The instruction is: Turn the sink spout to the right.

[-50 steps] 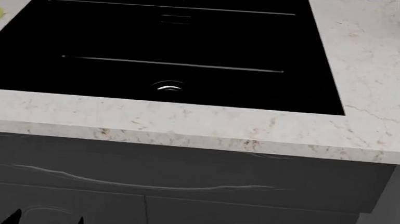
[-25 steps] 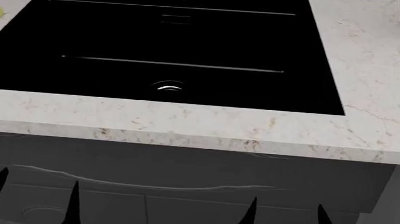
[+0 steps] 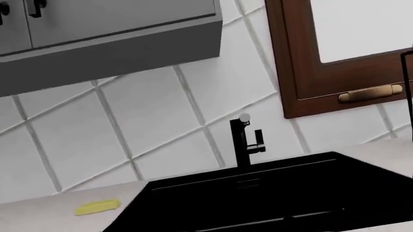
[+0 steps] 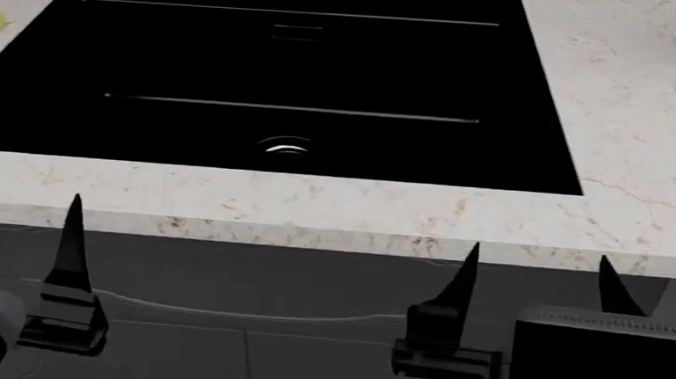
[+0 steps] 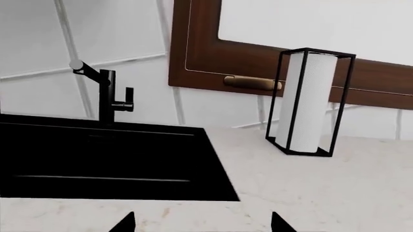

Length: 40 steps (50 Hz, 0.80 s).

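Well apart: sink spout behind sink; both grippers, right gripper and left gripper, spread wide, empty.

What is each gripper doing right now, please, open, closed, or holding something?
Left gripper: open, holding nothing.
Right gripper: open, fingers spread, holding nothing.

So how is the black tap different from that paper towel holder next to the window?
The sink spout is a solid, slim black post at the back edge of the sink; the paper towel holder is an open black wire frame on the marble counter, beside the basin. The spout carries a small side lever; the holder has a white roll inside. The holder looks taller and wider. Both stand upright and are black.
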Available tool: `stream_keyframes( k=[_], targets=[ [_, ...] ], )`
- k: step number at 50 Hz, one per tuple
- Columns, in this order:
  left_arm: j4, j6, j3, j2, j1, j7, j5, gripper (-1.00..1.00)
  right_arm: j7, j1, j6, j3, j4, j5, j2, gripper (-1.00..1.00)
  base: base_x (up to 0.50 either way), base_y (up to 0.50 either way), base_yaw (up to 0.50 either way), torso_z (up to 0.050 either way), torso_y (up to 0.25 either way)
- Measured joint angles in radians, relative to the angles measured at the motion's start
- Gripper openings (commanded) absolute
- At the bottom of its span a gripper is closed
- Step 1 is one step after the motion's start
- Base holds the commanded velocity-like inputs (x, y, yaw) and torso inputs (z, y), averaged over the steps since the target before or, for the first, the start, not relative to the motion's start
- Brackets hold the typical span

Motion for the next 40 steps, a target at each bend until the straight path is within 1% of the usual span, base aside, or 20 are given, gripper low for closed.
stream_keyframes(
  k=[22, 31, 40],
  targets=[
    [0.053, -0.230, -0.035, -0.017, -0.248, 0.015, -0.036, 1.00, 0.003, 0.231, 0.201, 0.007, -0.023, 0.034, 0.013, 1.00, 0.00, 0.00, 0.00, 0.000, 0.000],
    [0.067, -0.294, -0.038, -0.023, -0.315, 0.020, -0.048, 1.00, 0.001, 0.280, 0.240, 0.009, -0.032, 0.049, 0.011, 1.00, 0.25, 0.00, 0.00, 0.000, 0.000],
    [0.070, -0.322, -0.030, -0.028, -0.349, 0.019, -0.051, 1.00, -0.001, 0.298, 0.256, 0.015, -0.040, 0.062, 0.011, 1.00, 0.29, 0.00, 0.00, 0.000, 0.000]
  ],
)
